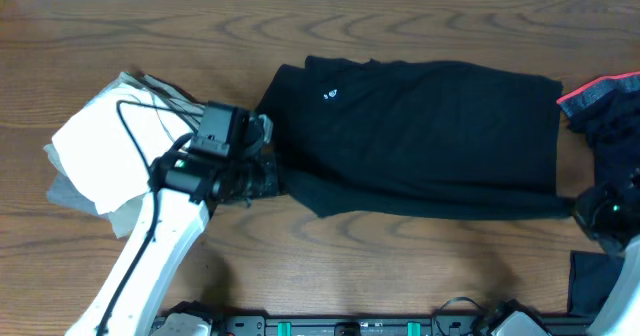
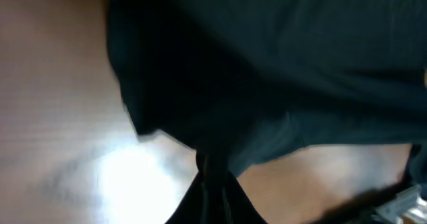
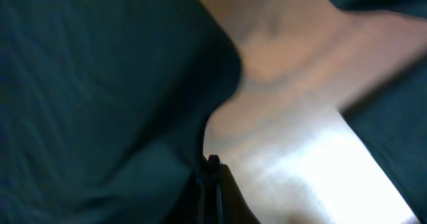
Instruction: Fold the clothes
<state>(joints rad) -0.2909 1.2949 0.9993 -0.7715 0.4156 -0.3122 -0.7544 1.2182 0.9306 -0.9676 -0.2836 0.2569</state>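
Observation:
A black garment (image 1: 430,136) with a small white logo lies spread across the middle of the wooden table. My left gripper (image 1: 272,181) is shut on its near-left corner; in the left wrist view the cloth (image 2: 267,71) bunches into the closed fingers (image 2: 212,184). My right gripper (image 1: 585,211) is shut on the garment's near-right corner; in the right wrist view the fingers (image 3: 212,174) pinch the edge of the dark cloth (image 3: 100,97).
A pile of white and grey clothes (image 1: 105,146) lies at the left under my left arm. A dark garment with a red edge (image 1: 605,101) lies at the right, and another dark piece (image 1: 590,276) sits near the front right edge.

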